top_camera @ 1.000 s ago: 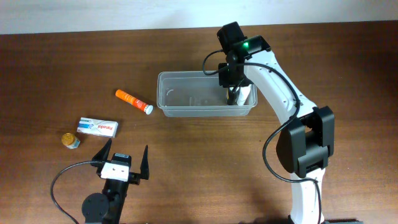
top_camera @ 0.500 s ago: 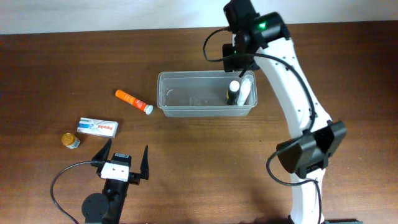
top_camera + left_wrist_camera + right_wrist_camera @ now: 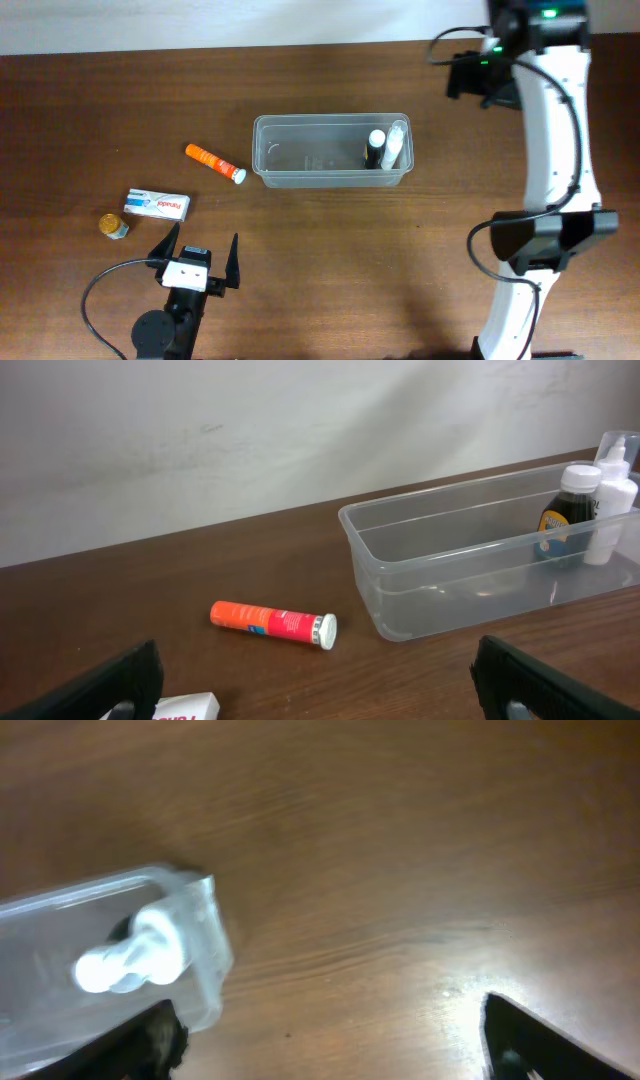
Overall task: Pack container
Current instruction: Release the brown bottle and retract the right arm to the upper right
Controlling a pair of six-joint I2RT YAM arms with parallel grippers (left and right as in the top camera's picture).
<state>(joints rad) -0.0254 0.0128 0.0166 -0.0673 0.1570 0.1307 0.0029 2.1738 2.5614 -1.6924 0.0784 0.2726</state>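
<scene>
The table (image 3: 80,120) is dark brown wood and is bounded on the far side by a pale wall

The white right arm (image 3: 555,130) is seen to rise along the right side of the table from a base at the near right. The right gripper (image 3: 330,1050) is held above bare wood at the far right, well apart from the container. Its jaws are spread wide and nothing is held between them

The container (image 3: 300,180) is set on the table near the middle, slightly to the far side, with its long side running left to right. It is clear plastic and stands open at the top

The left gripper (image 3: 205,237) is found at the near left, pointed toward the far side. Its jaws are wide apart and empty

A white and blue box (image 3: 158,204) lies flat at the left, just far of the left gripper

An orange tube (image 3: 214,163) with a white cap lies on its side between the box and the container, touching neither

Two bottles are stood upright inside the container at its right end: a dark bottle (image 3: 376,148) with a white cap and, just to its right, a white bottle (image 3: 396,145) with a nozzle

A small jar (image 3: 113,226) with a gold lid is noted just near and left of the box
</scene>
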